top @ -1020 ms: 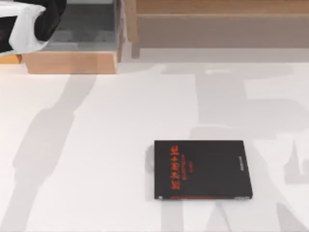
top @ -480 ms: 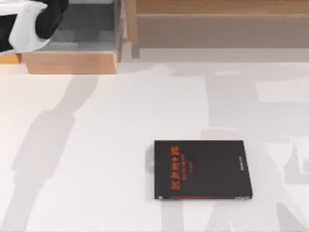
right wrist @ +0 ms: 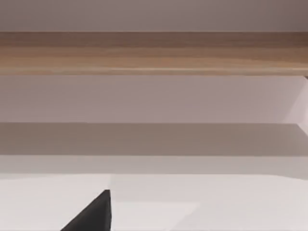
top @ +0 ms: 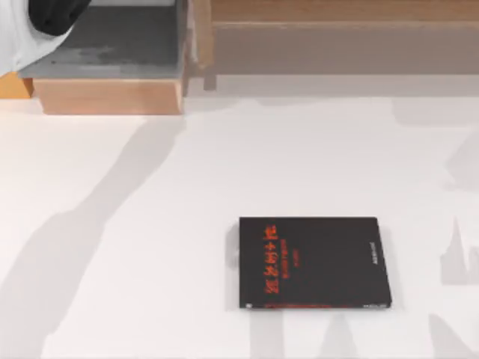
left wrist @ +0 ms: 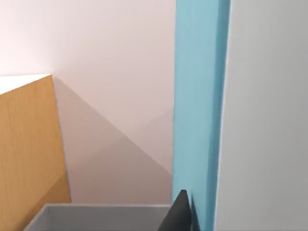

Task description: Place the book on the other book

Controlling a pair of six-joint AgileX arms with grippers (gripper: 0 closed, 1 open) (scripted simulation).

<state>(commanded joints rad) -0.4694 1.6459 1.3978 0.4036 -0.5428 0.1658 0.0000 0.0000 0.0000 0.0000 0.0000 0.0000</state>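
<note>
gripping blue book (left wrist: 197, 110) edge-on in left hand (left wrist: 179, 211); could slip or tilt before reaching black book (top: 314, 263); right hand's state unclear.

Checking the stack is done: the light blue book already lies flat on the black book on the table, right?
Not yet. In the top view the black book lies alone on the table, nothing on it. The left wrist view shows the light blue book close against the left gripper's finger, away from it.
</note>
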